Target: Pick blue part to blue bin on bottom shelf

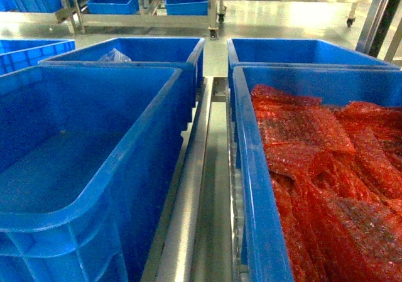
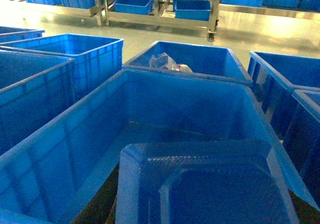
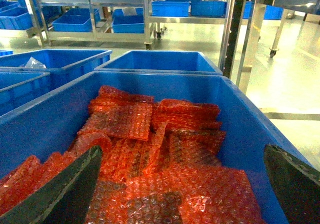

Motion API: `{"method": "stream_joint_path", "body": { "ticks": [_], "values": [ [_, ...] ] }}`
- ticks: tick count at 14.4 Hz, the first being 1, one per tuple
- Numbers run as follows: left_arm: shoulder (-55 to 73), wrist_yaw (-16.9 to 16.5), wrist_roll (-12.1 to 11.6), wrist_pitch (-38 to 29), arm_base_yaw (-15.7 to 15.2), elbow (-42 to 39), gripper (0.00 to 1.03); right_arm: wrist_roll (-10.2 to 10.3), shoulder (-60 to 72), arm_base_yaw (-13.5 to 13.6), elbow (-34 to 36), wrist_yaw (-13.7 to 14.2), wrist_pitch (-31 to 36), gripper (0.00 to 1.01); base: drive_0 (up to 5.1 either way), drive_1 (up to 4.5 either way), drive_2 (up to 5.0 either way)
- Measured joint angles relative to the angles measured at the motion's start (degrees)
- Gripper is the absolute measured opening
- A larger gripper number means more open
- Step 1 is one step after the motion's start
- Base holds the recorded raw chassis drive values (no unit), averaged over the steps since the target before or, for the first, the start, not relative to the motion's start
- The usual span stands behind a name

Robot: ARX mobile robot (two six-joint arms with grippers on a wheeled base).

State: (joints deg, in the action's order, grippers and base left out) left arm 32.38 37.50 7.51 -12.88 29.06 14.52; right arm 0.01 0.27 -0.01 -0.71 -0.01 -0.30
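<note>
A large blue bin (image 1: 94,169), deep and bare inside, fills the left of the head view; its smooth floor and ribbed walls show nothing lying in it. Beside it on the right, a second large blue bin (image 1: 264,188) is heaped with red bubble-wrap pouches (image 1: 333,169) that overlap one another in loose layers. Between the two bins runs the steel centre divider rail (image 1: 201,188) of the bottom shelf, with white rollers (image 1: 236,200) just visible along its right side.

Behind these sit two more blue bins; the rear left bin (image 1: 157,53) holds a crumpled clear plastic bag (image 1: 114,56), and the rear right bin (image 1: 301,49) shows only its walls. Farther back across the pale floor, steel racks on wheels (image 1: 213,18) carry smaller blue bins.

In the left wrist view a dark blue moulded tray-like part (image 2: 205,184) fills the lower frame, directly above the bare bin (image 2: 75,149). The left gripper is most likely holding this part.

In the right wrist view the right gripper (image 3: 180,184) hangs over the red pouches (image 3: 150,134) with its two dark fingers (image 3: 65,194) spread wide apart, touching nothing
</note>
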Motion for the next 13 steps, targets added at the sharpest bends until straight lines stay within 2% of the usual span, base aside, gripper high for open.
{"method": "stream_joint_path", "body": {
  "ticks": [6,7,8,11,12,13],
  "values": [
    [0.0,0.0,0.0,0.0,0.0,0.0,0.43,0.0,0.0,0.0,0.0,0.0,0.0,0.98,0.0,0.0,0.0],
    [0.8,2.1,-0.7,2.3,0.5,0.5,0.43,0.0,0.0,0.0,0.0,0.0,0.0,0.98,0.0,0.0,0.0],
    [4.1,4.3,-2.0,-0.2,-0.1,1.3,0.43,0.0,0.0,0.0,0.0,0.0,0.0,0.98,0.0,0.0,0.0],
    [22.3,-4.1,-5.0,-15.6,-10.3,7.4,0.43,0.0,0.0,0.0,0.0,0.0,0.0,0.98,0.0,0.0,0.0],
    [29.5,-6.4,-5.1,-19.3,-12.9,10.2,0.43,0.0,0.0,0.0,0.0,0.0,0.0,0.98,0.0,0.0,0.0],
    [32.3,-7.4,-5.1,-20.3,-13.7,11.6,0.43,0.0,0.0,0.0,0.0,0.0,0.0,0.98,0.0,0.0,0.0]
  ]
}}
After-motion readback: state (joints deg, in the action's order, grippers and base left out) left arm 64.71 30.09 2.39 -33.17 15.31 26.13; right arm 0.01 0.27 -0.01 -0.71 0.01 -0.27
